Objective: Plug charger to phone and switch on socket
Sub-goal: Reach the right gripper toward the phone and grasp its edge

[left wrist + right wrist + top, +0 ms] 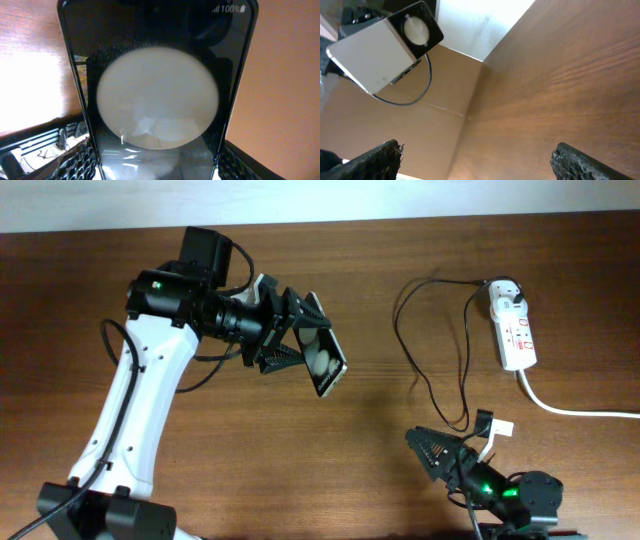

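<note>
Your left fingers [280,360] are clamped on the phone [322,358], holding it tilted above the bench [370,480]. Your right fingers [430,448] stand apart and empty, near the cable's loop. The socket [514,330] lies far right.

I read left gripper [300,335] clamped on phone [326,362], well left of socket [513,330] | right gripper [458,444] spread wide, base-side of socket
</note>
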Robot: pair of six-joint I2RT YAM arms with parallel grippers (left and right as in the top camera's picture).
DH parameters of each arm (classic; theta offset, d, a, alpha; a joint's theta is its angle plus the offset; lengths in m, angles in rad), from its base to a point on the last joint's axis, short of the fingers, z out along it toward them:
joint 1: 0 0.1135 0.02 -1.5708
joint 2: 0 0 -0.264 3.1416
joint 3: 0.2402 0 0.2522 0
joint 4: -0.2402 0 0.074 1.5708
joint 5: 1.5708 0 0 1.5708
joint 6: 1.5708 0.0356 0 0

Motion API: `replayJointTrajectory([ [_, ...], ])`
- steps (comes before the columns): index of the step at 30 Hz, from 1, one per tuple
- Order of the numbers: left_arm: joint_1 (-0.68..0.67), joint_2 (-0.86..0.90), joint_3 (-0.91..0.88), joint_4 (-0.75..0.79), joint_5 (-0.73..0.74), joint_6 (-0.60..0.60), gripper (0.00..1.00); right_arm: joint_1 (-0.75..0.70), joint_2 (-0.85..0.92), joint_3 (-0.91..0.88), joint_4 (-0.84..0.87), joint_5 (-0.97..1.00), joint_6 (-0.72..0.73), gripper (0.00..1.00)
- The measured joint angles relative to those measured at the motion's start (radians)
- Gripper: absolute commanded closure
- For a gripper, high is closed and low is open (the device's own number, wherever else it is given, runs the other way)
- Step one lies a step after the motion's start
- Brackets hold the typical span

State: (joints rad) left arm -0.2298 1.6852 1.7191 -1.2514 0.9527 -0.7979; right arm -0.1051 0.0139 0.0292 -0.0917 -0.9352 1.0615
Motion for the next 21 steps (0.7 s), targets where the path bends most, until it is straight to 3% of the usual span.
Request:
replayJointTrajectory([
  [4, 0.000, 0.000, 0.000, -0.003, -0.011, 0.039, 0.43, 0.000, 0.048, 0.144, -0.136, 0.028, -0.109, 0.00],
  [10, 0.000, 0.000, 0.000, -0.019, -0.029, 0.072, 0.42, -0.003, 0.305, 0.565, -0.572, 0.155, -0.444, 0.00],
  [12, 0.000, 0.000, 0.000, -0.019, -0.031, 0.073, 0.42, -0.003, 0.375, 0.689, -0.648, 0.190, -0.514, 0.00],
  [15, 0.000, 0.000, 0.000, -0.008, -0.038, 0.071, 0.42, -0.003, 0.450, 0.815, -0.671, 0.212, -0.573, 0.01],
  [21, 0.000, 0.000, 0.000, 0.083, -0.046, 0.016, 0.41, -0.003, 0.520, 0.835, -0.625, 0.211, -0.597, 0.01],
])
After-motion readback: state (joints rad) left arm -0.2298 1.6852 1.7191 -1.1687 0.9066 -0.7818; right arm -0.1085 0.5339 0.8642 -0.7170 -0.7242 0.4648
